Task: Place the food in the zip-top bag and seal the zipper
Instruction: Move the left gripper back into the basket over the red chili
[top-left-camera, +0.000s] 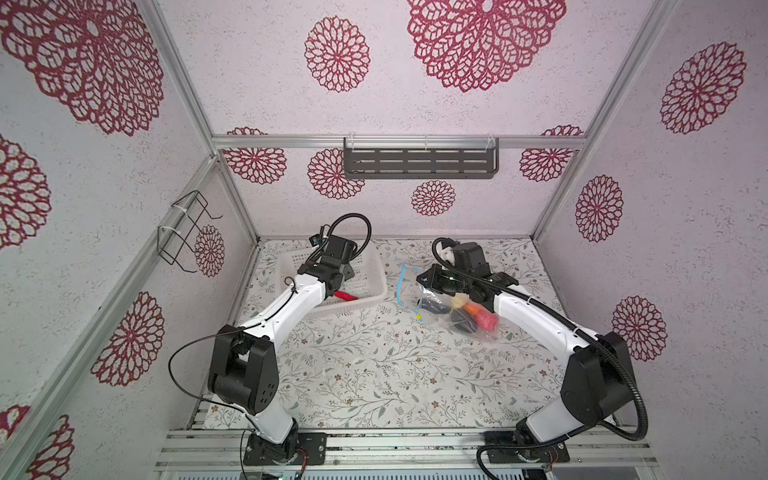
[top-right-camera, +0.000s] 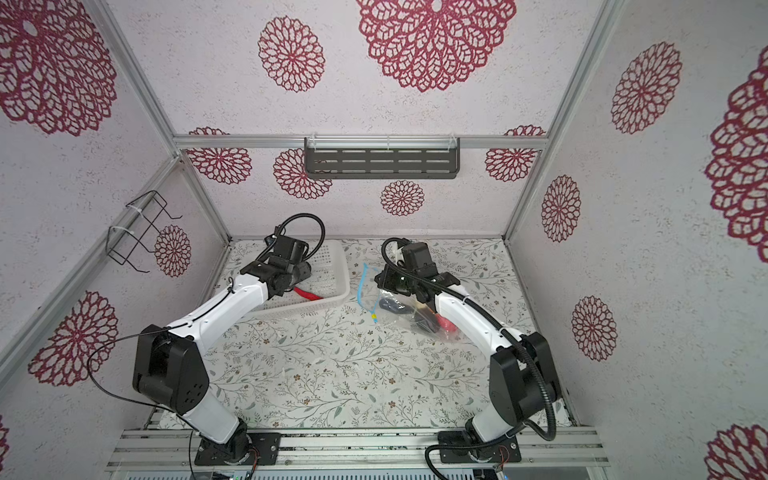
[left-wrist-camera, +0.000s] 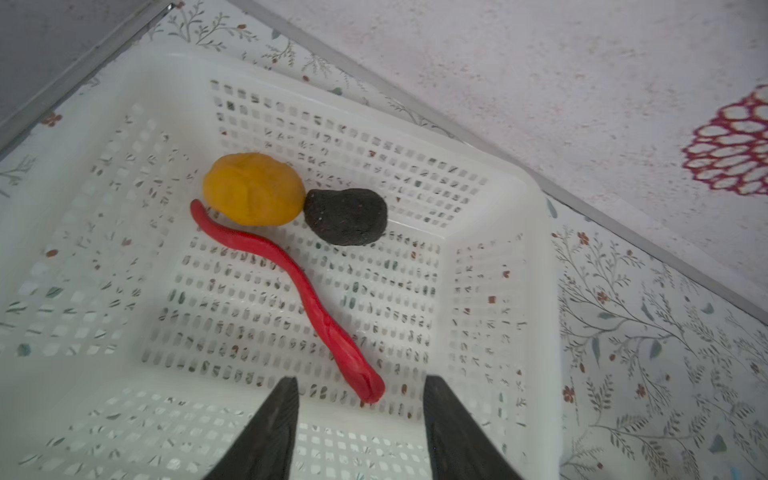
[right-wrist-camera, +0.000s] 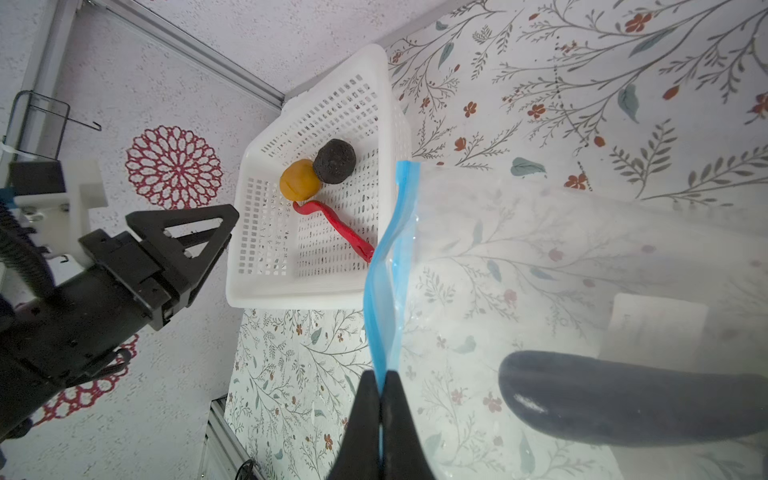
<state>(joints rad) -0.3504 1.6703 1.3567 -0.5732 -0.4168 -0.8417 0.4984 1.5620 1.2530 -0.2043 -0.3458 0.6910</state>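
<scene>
In the white basket (left-wrist-camera: 498, 232) lie three pieces of food: a yellow-orange potato shape (left-wrist-camera: 253, 189), a black lump (left-wrist-camera: 347, 216) and a long red chilli (left-wrist-camera: 299, 282). My left gripper (left-wrist-camera: 360, 384) hangs part open high above the basket, holding nothing. The zip-top bag (top-left-camera: 453, 316) lies right of the basket with a pink-red ball (top-left-camera: 486, 323), an orange piece (top-left-camera: 471, 309) and dark pieces (top-left-camera: 434, 308) inside. My right gripper (right-wrist-camera: 380, 376) is shut on the bag's light blue zipper (right-wrist-camera: 390, 257), holding the mouth up. The yellow slider (top-left-camera: 419, 318) sits at the strip's near end.
The basket (top-left-camera: 376, 286) stands at the back left of the flowered table, close to the back wall. A dark shelf (top-left-camera: 419, 160) hangs on the back wall and a wire rack (top-left-camera: 183, 232) on the left wall. Bare table (top-left-camera: 374, 374) spreads in front of both arms.
</scene>
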